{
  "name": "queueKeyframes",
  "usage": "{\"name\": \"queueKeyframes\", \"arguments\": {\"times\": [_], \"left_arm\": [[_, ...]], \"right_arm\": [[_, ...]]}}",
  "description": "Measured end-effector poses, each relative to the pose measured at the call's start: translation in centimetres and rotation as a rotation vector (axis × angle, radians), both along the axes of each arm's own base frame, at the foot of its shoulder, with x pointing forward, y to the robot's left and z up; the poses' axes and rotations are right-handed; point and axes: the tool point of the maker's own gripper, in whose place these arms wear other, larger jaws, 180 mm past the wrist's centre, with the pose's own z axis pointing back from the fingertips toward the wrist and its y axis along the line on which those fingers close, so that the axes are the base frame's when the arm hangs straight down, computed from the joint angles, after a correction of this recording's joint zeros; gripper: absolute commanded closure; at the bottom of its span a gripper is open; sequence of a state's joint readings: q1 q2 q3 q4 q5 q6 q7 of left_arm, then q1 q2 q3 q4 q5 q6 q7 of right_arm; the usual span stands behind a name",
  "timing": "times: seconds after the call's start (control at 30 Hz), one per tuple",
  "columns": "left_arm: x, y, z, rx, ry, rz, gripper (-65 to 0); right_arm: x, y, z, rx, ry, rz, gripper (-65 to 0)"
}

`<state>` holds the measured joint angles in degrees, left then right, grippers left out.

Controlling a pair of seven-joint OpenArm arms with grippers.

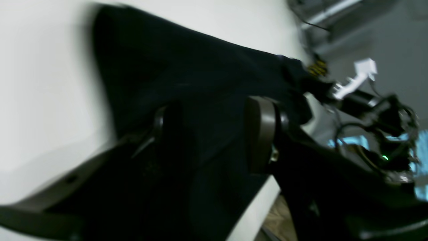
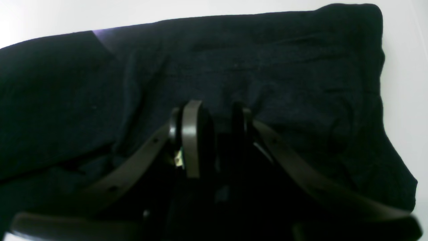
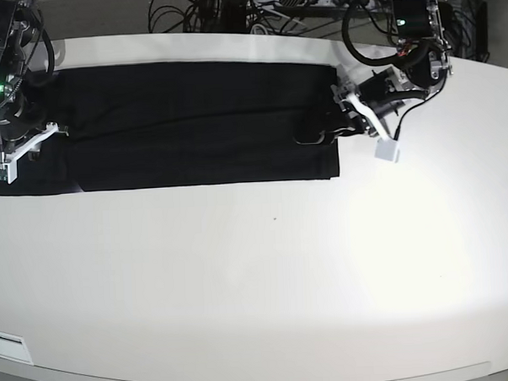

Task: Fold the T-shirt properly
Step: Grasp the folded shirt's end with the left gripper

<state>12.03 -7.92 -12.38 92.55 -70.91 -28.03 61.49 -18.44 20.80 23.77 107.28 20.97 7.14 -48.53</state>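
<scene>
You cannot make out the print anywhere except a small purple sliver near the T-shirt [image 2: 234, 67] fold in the right wrist view; the rest reads as plain black. The left wrist view is smeared and dark, and cloth edges there are hard to trace. The T-shirt lies as a long folded band across the far part of the white table [image 3: 258, 275], its left end cut off by the base view's edge.

Your left gripper [image 1: 214, 134] reaches low over the T-shirt's right end, jaws spread wide with dark cloth between them. Your right gripper [image 2: 214, 134] sits over the T-shirt's left end, jaws narrowly apart; you cannot tell whether they pinch fabric.
</scene>
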Motion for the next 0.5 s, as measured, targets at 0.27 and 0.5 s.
{"name": "queueKeyframes", "arguments": {"times": [0.27, 0.5], "left_arm": [[-0.1, -1.6, 0.5, 0.012, -0.032, -0.072, -31.6], [2.3, 2.2, 3.2, 0.157, -0.136, 0.049, -31.7]], "right_arm": [[0.0, 0.2, 0.0, -0.001, 0.003, 0.018, -18.2], [-0.4, 0.3, -0.4, 0.004, 0.034, 0.025, -18.2]]}}
